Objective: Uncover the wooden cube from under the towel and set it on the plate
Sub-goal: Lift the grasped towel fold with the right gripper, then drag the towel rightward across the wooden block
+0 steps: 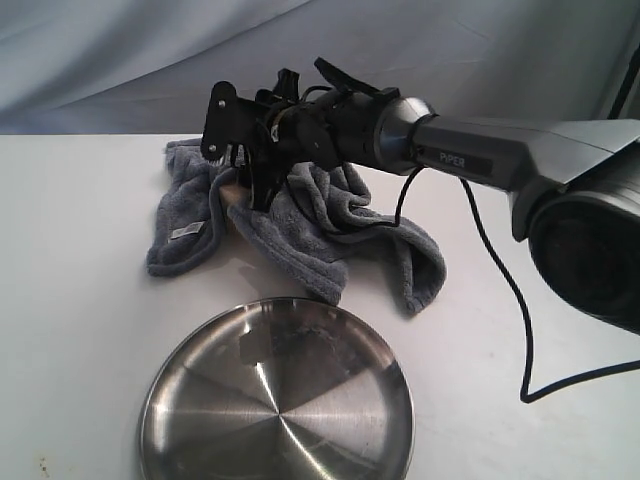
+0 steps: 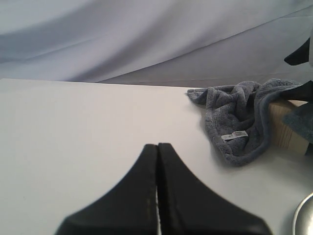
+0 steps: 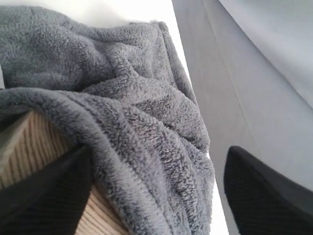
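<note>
The dark grey towel (image 1: 330, 225) lies crumpled on the white table behind the steel plate (image 1: 300, 420). A pale corner of the wooden cube (image 1: 232, 196) shows under the towel's left fold. My right gripper (image 1: 245, 180) reaches in from the right and hangs over that spot. In the right wrist view its jaws (image 3: 156, 164) stand open astride a thick towel (image 3: 122, 83) fold that drapes the cube (image 3: 34, 142). One finger lies against the wood; the other finger (image 3: 254, 196) stands clear of the cloth. My left gripper (image 2: 157, 145) is shut and empty, away from the towel (image 2: 234, 112) and cube (image 2: 286, 127).
A black cable (image 1: 510, 290) trails from the right arm across the table on the right. Pale cloth backdrop (image 1: 120, 60) hangs behind the table's far edge. The plate's rim (image 2: 305, 218) sits near the table's front.
</note>
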